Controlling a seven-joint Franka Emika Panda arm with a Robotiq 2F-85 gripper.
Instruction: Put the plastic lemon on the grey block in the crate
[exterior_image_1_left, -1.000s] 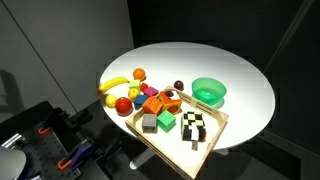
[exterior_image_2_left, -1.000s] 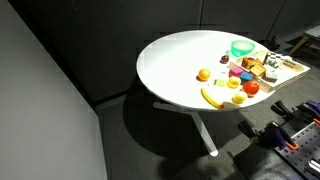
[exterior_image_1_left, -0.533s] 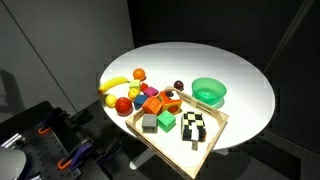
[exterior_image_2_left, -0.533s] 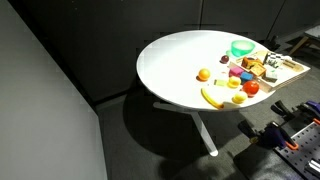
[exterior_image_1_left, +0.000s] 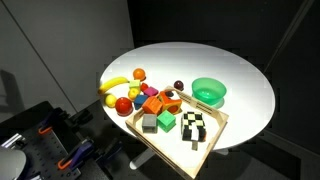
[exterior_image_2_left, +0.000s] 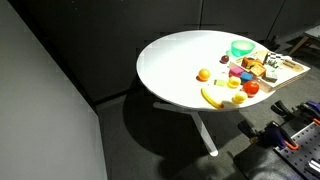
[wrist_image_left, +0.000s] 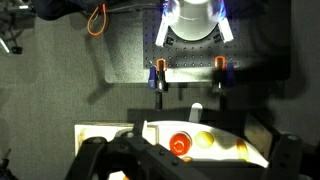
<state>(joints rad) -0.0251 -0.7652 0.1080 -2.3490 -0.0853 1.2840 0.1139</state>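
We see the plastic lemon (exterior_image_1_left: 134, 93) as a small yellow rounded fruit, much shorter than the banana (exterior_image_1_left: 113, 85) that lies up and left of it. It rests on the white round tabletop (exterior_image_1_left: 235, 65), outside the crate (exterior_image_1_left: 213, 138), in the left part of the frame. A red fruit (exterior_image_1_left: 123, 103) is just beside it on the lower left.

The crate is a shallow tray of light wood near the lower rim of the tabletop. The grey block (exterior_image_1_left: 149, 123) stands in the crate's left corner with its upper face uncovered. The green cube (exterior_image_1_left: 165, 120) is just beside it and the black-and-white checkered block (exterior_image_1_left: 195, 127) is further right.

The lemon and its neighbours lie near the left rim of the tabletop. The upper and right parts of the tabletop are wide bare surface in an exterior view, and in both exterior views dark floor surrounds the tabletop (exterior_image_2_left: 175, 60).

Between the lemon and the grey block we see some orange blocks (exterior_image_1_left: 152, 101), close to the crate's rim. An orange fruit (exterior_image_1_left: 138, 73) lies above the lemon. A green bowl (exterior_image_1_left: 209, 92) stands to the right, near the crate.

In the wrist view the jaws enter from the lower edge as dark shapes. They are spread fully apart and nothing is between them.
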